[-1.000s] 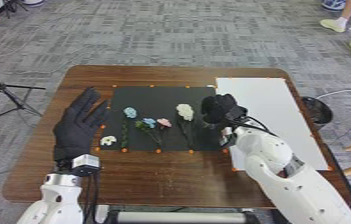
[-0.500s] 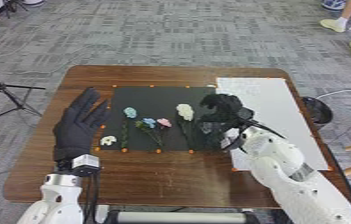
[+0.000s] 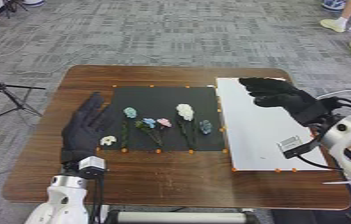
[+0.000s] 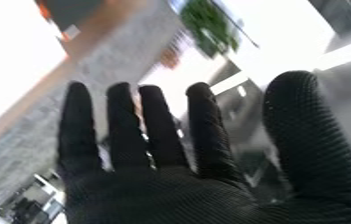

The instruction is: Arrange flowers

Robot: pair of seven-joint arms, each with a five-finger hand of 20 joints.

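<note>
My right hand [image 3: 282, 97] is over the far part of the white board, open, its fingers pointing left. In the right wrist view the right hand [image 4: 154, 192] has straight, spread fingers with nothing in them. On the black mat lie a light blue flower [image 3: 131, 112], a white flower [image 3: 185, 111] with a dark stem, a small blue flower [image 3: 148, 121] beside a pink one [image 3: 163, 122], and a grey-blue flower [image 3: 205, 126] at the mat's right side. A small white flower [image 3: 108, 140] lies at the near left corner. My left hand [image 3: 84, 131] is open at the mat's left edge.
The white board [image 3: 258, 145] adjoins the black mat [image 3: 158, 95] on the brown table [image 3: 171, 185]. Orange markers line their edges. A tripod [image 3: 4, 87] stands on the floor left of the table.
My right hand has moved right and away from the mat, over the white board, and opened out. The grey-blue flower is now uncovered on the mat. The left hand has shifted slightly.
</note>
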